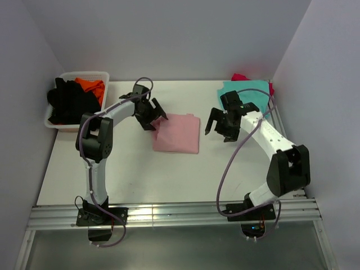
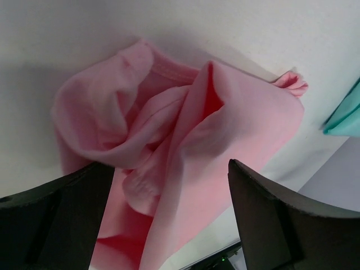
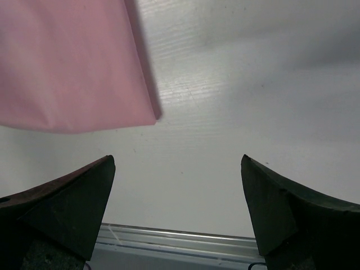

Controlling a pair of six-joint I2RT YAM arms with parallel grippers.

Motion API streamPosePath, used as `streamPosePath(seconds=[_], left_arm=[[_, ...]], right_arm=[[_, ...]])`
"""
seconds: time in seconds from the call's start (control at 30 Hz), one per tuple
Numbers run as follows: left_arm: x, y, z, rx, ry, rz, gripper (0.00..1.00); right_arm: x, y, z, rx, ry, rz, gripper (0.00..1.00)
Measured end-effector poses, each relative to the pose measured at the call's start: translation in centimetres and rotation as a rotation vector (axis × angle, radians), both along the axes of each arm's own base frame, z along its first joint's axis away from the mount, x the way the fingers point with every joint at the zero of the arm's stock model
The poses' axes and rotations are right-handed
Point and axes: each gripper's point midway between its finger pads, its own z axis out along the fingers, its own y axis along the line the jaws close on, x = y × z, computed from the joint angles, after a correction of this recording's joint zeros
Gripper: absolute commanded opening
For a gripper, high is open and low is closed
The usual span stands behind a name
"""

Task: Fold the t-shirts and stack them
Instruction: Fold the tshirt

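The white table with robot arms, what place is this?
Probably a robot lab booth: plain walls box in the table, the left arm and right arm are bolted at its near edge, and a basket holds shirts.

Five t-shirts: one each of light pink (image 1: 179,133), teal (image 1: 257,85), magenta (image 1: 241,77), black (image 1: 70,101) and orange (image 1: 93,86). One white basket (image 1: 84,73), one table (image 1: 140,174).
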Motion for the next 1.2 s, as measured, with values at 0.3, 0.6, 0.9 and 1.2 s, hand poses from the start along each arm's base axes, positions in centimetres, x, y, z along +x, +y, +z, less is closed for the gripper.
streamPosePath(seconds=[0.3,0.6,0.9,1.2], left_arm=[[1.2,-2.2,0.6,-0.067,-0.049,-0.028,0.86],[1.0,-3.3,0.1,-0.087,-0.039,-0.040,0.80],[1.2,-4.0,0.6,-0.122,-0.038,-0.033,0.61],[1.1,-4.8,1.1,-0.136,-0.043,-0.041,0.35]], right_arm=[[-4.6,-1.7,-1.8,-0.025,0.036,-0.026,1.00],[-6.6,-2.3,-3.3,-0.036,0.073,-0.045,1.00],[-7.8,-2.7,-4.7,-0.044,0.100,-0.053,1.00],[-8.8,-3.3,-6.1,-0.069,0.132,-0.061,1.00]])
